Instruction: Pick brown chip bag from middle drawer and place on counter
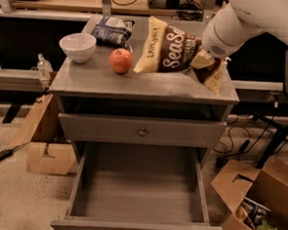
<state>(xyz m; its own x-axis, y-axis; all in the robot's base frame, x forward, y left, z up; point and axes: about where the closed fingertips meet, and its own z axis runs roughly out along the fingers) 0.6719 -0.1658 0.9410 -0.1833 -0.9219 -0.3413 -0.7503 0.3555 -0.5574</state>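
The brown chip bag (170,50) hangs tilted over the right half of the counter (102,80), its tan left corner low and close to the apple. My gripper (202,59) sits at the bag's right end, under the white arm, and is shut on the bag's crumpled edge. I cannot tell whether the bag's lower corner touches the counter. Below, the middle drawer (139,190) is pulled out with its floor bare.
On the counter stand a red apple (121,60), a white bowl (78,46) and a blue-and-white snack bag (112,31). A shut drawer front with a knob (143,132) lies above the open drawer. Cardboard boxes stand at left (46,155) and right (256,202).
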